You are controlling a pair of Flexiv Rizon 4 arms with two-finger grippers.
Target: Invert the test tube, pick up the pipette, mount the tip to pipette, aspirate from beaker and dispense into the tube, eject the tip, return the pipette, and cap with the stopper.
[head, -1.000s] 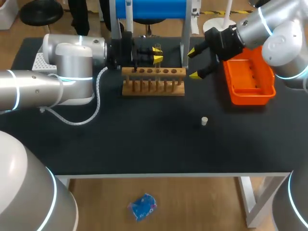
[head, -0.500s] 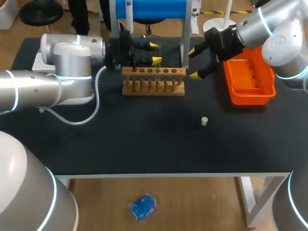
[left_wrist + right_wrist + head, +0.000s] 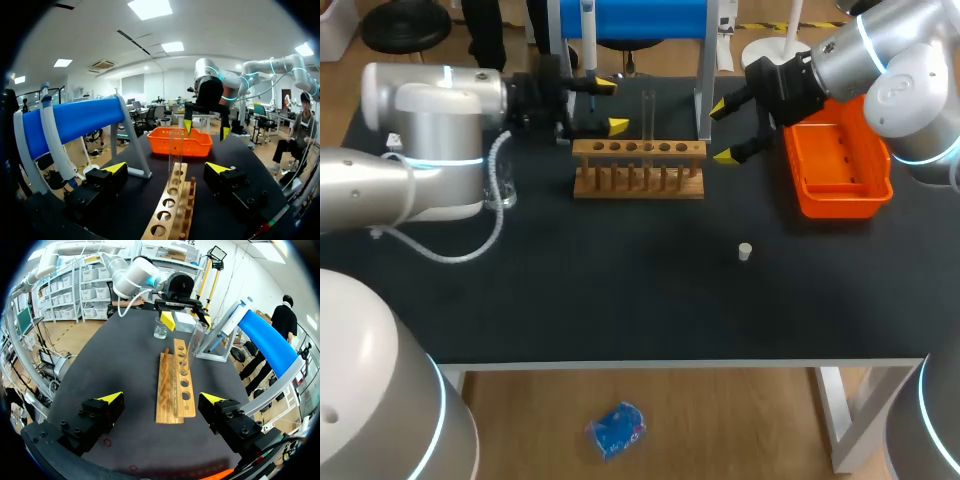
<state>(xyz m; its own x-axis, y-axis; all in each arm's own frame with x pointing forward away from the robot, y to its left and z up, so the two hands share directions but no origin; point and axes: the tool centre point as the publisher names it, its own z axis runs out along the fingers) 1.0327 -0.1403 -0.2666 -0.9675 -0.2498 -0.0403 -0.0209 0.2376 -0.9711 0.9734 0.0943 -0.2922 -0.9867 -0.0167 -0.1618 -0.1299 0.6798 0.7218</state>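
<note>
1. Noted the left gripper (image 3: 610, 106) spread wide and holding nothing, hovering at the back-left end of the wooden rack (image 3: 638, 168).
2. Located the test tube (image 3: 648, 115) upright in a hole of the rack, rising well above its top bar. In the left wrist view, found it ahead of the gap between the fingers and touched by neither.
3. Noted the right gripper (image 3: 721, 131) likewise spread wide and empty, just off the right end of the rack and beside the orange basket (image 3: 840, 185). Aimed along the row of holes toward the tube.
4. Located the stopper (image 3: 745, 252) alone on the dark table (image 3: 620, 290), toward the front and well apart from the rack.
5. Marked the beaker (image 3: 160, 329) on the table to the left of the rack, close by the left arm.
6. Marked the blue stand (image 3: 630, 18) at the table's back edge, behind the rack.
</note>
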